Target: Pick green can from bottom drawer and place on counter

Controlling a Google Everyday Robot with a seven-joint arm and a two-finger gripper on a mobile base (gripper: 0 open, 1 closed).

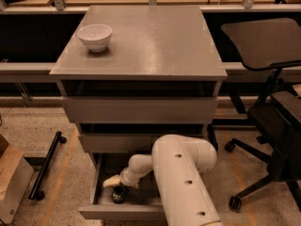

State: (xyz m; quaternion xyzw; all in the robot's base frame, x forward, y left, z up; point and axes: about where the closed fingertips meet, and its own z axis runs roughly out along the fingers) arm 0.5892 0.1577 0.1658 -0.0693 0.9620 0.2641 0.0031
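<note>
The bottom drawer (124,212) stands pulled open below the two upper grey drawers. The green can (118,195) shows as a small dark cylinder inside it, near the front left. My gripper (112,181) reaches down into the drawer from the white arm (183,182) and sits right above the can, partly covering its top. The counter (150,36) is the grey cabinet top above.
A white bowl (94,36) stands on the counter's back left. A black office chair (273,102) is to the right of the cabinet. A black wheeled bar (44,166) and a cardboard box (11,182) lie on the floor at left.
</note>
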